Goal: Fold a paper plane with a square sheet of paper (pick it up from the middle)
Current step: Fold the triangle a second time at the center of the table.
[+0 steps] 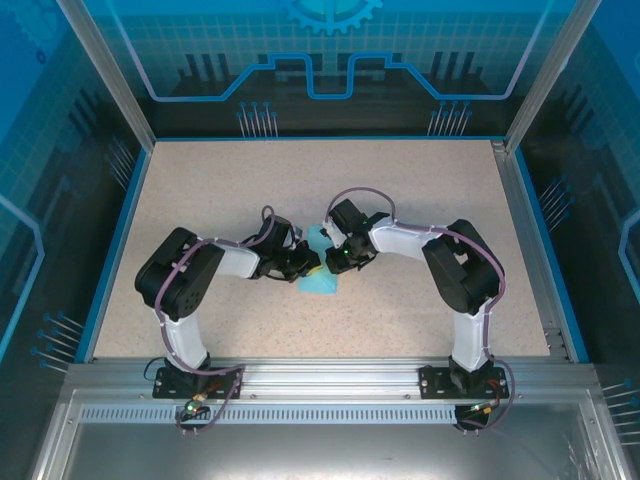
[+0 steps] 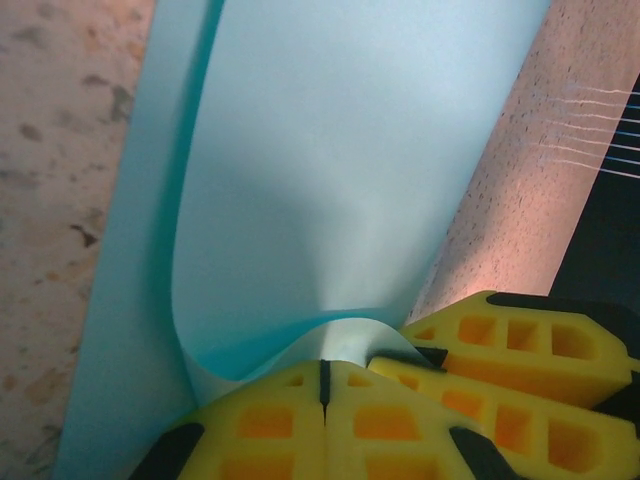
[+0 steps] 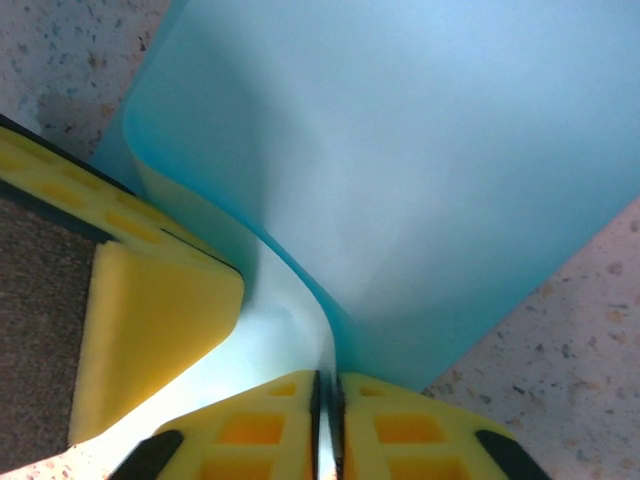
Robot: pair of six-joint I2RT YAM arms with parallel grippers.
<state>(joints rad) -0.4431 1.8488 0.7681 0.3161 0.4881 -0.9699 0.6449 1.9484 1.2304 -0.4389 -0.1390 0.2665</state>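
Top view: the square sheet of paper (image 1: 322, 284) lies mid-frame between the left gripper (image 1: 303, 262) and the right gripper (image 1: 338, 260).

Left wrist: my left fingers (image 2: 270, 420) are pressed together at the bottom, pinching a raised ridge of the sheet.

Right wrist: my right fingers (image 3: 250, 430) are opening around it, not gripping it. If they close and the two arms pull against each other, I judge the paper could tear or slip free.

Speckled beige table (image 1: 200, 180), blue walls (image 1: 330, 60)

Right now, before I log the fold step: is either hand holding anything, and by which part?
Only the left hand is. The left hand pinches the light-blue sheet of paper at a raised ridge, close beside the right hand.
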